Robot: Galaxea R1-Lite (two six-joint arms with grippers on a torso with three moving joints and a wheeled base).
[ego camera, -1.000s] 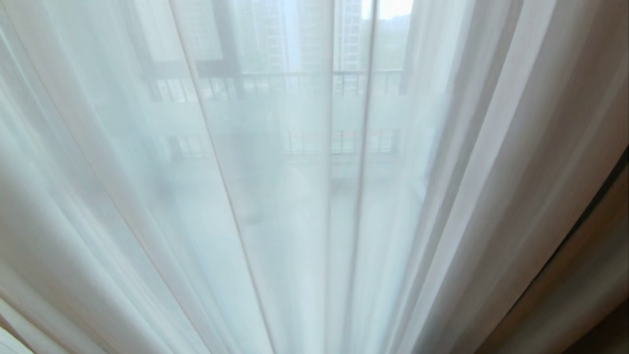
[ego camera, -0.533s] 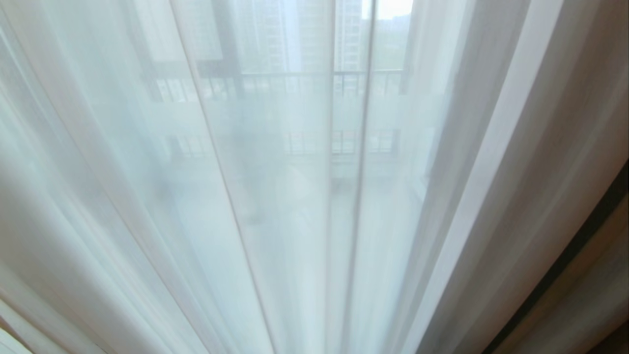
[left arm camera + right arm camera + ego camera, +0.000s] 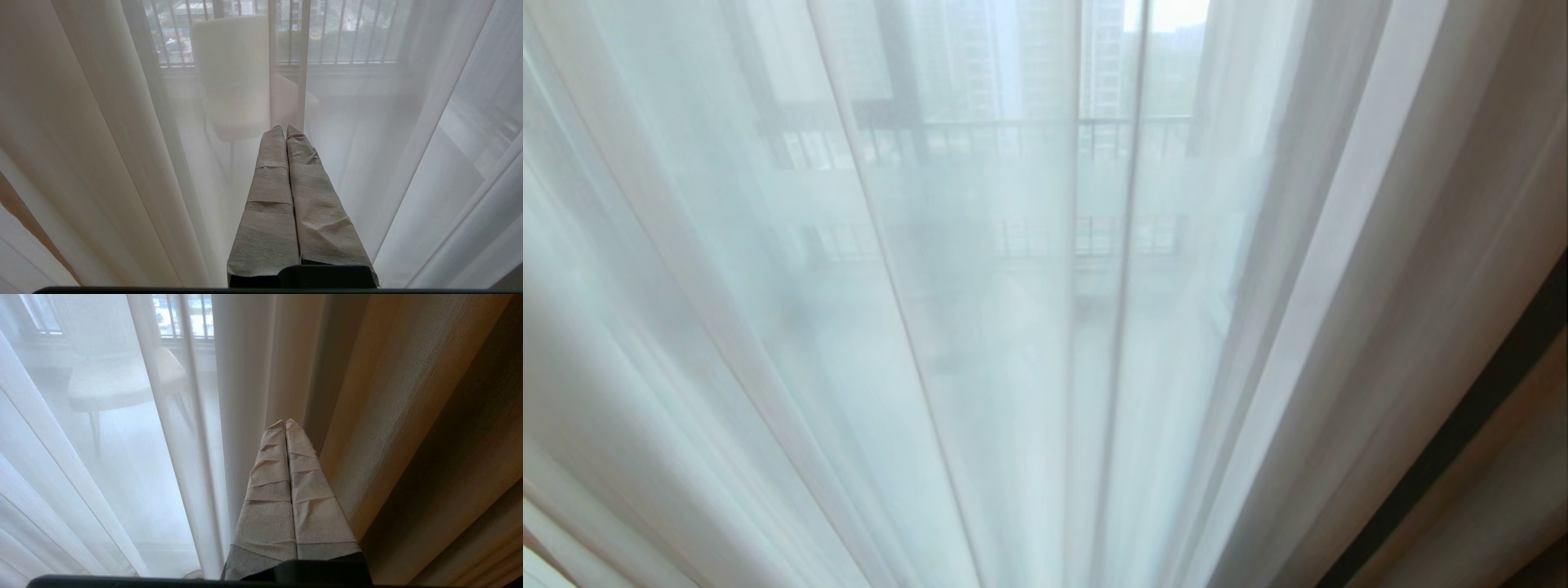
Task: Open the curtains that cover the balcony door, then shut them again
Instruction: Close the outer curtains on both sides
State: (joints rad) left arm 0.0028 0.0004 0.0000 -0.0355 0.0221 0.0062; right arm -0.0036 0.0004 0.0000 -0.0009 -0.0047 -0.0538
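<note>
Sheer curtains (image 3: 980, 343) hang drawn across the whole head view, folds running vertically. Opaque layer (image 3: 408, 416) bunched at 3 o'clock. Right gripper (image 3: 285, 424), jaws pressed together and empty, points at the seam between the layers and appears nearer it. Left gripper (image 3: 284, 130), jaws together, faces the sheer only.

I see my right end effector (image 3: 286, 424), fingers pressed together and empty, pointing at the sheer curtain (image 3: 122, 457) just beside the thick beige curtain (image 3: 408, 416), with a white chair (image 3: 118, 381) behind the sheer.
</note>
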